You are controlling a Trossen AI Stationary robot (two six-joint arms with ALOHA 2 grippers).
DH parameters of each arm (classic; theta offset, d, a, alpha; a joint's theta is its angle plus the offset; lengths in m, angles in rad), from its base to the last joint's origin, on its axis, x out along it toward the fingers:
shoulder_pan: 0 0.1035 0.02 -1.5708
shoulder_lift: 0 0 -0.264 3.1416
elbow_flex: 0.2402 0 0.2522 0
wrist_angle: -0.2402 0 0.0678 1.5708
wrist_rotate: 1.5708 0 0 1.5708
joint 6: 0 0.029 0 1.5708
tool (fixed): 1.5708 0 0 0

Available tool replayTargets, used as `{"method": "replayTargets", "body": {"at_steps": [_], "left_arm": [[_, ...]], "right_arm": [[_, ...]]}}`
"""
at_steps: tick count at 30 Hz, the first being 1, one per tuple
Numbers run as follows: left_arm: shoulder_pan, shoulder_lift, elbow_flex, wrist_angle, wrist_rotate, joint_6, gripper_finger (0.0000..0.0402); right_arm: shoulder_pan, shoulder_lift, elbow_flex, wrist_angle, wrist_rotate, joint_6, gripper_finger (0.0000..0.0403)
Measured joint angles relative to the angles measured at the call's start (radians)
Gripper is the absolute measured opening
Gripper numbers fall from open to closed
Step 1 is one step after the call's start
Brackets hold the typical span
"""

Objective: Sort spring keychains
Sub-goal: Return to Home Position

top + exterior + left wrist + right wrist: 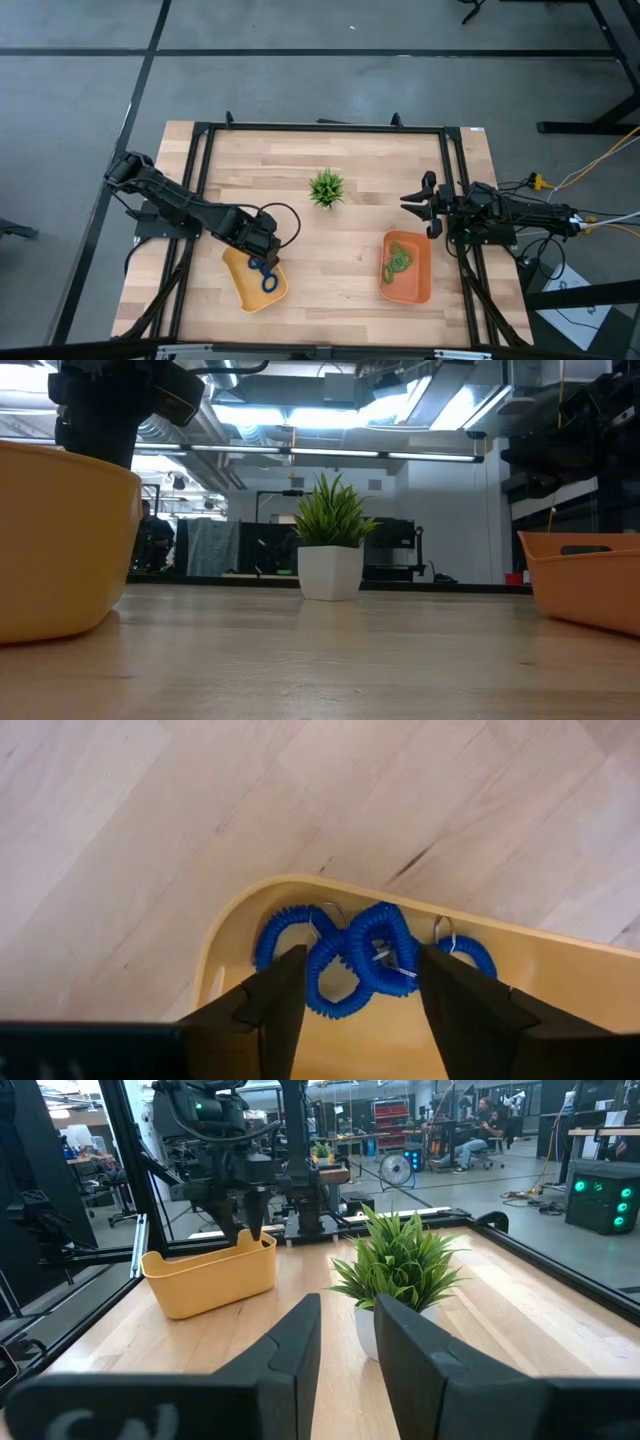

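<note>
Several dark blue spring keychains (360, 960) lie tangled in a corner of the yellow tray (560, 980), resting on its floor. My left gripper (360, 1010) hangs open over them, pointing down, one finger on either side of the heap. From above, it sits over the tray's far end (265, 262), with the blue keychains (268, 280) beneath it. Light green spring keychains (397, 262) lie in the orange tray (415, 285). My right gripper (425, 205) waits open at the table's right edge, level, with nothing between its fingers.
A small spiky green plant in a white pot (327, 187) stands mid-table toward the far edge, between the two arms. The bare wood between the yellow tray (60, 540) and the orange tray (585, 585) is free. A black frame runs around the table.
</note>
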Motion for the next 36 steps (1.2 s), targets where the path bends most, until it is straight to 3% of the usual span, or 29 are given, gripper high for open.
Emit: {"method": "replayTargets", "body": {"at_steps": [11,19,23,29,33,36], "left_arm": [[0.0,0.0,0.0,0.003,0.002,0.031,0.0197],[0.0,0.0,0.0,0.014,0.064,-0.057,0.0198],[0.009,0.0,0.0,0.013,0.035,-0.084,0.0196],[0.012,-0.027,0.0,0.034,-0.116,0.134,0.0195],[0.012,-0.096,-0.005,0.084,-0.138,0.318,0.0194],[0.014,-0.206,-0.079,0.207,-0.149,0.447,0.0194]], "right_arm": [[0.0,0.0,0.0,0.0,0.0,0.0,0.0097],[0.0,0.0,0.0,0.0,0.0,0.0,0.0097],[0.0,0.0,0.0,0.0,0.0,0.0,0.0097],[0.0,0.0,0.0,0.0,0.0,0.0,0.0097],[0.0,0.0,0.0,0.0,0.0,0.0,0.0097],[0.0,0.0,0.0,0.0,0.0,0.0,0.0097]]}}
